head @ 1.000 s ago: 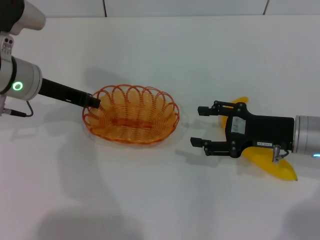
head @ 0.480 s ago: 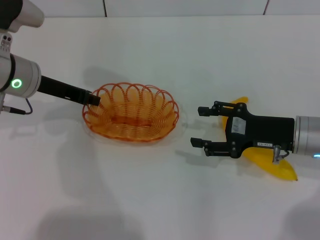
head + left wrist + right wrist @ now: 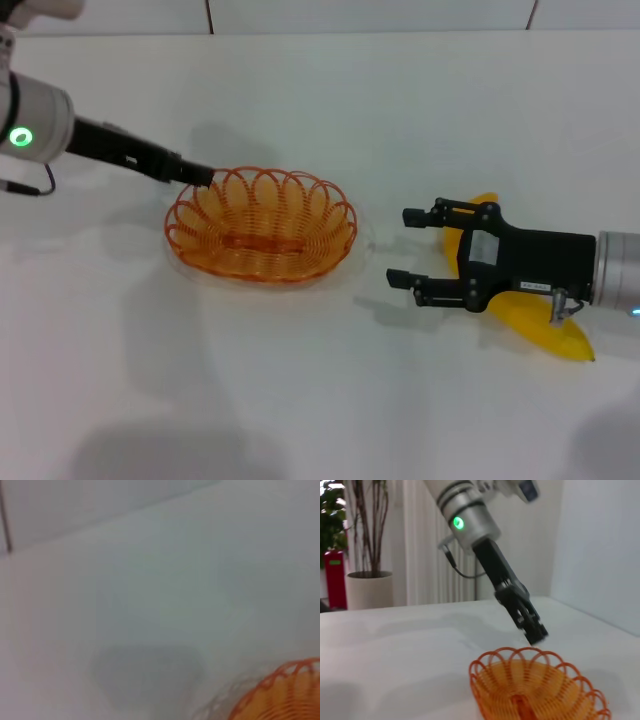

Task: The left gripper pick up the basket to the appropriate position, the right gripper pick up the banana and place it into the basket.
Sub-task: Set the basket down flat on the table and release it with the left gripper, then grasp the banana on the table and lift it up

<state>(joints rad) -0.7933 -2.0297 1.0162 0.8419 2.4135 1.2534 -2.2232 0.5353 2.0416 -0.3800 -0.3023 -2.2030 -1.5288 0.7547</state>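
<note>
Head view first: we've got the basket (image 3: 261, 228) sitting on the white table (image 3: 330, 400) a bit left of centre, flat on its base, orange loops all around the rim. The left gripper (image 3: 197, 176) comes in from the upper left on its black arm and its tip is right at the basket's far-left rim. Whether it's actually touching the wire we can't tell from up here, and we can't tell if its fingers are together or apart either.

Over on the right, the right gripper (image 3: 408, 246) hangs low over the table with its fingers (image 3: 425, 216) spread apart and nothing between them, pointing toward the basket. The banana (image 3: 530, 320) lies on the table underneath and behind the claw's black body, so we only see its yellow ends poking out on either side. It's well apart from the basket, with the claw's fingertips in the gap between the two.

Left wrist view is mostly blurry white table, with just a corner of the basket (image 3: 285, 692) showing.

Right wrist view looks across at the basket (image 3: 537, 690), with the left gripper (image 3: 536, 636) angled down just above its far rim; there it looks just clear of the wire loops.
</note>
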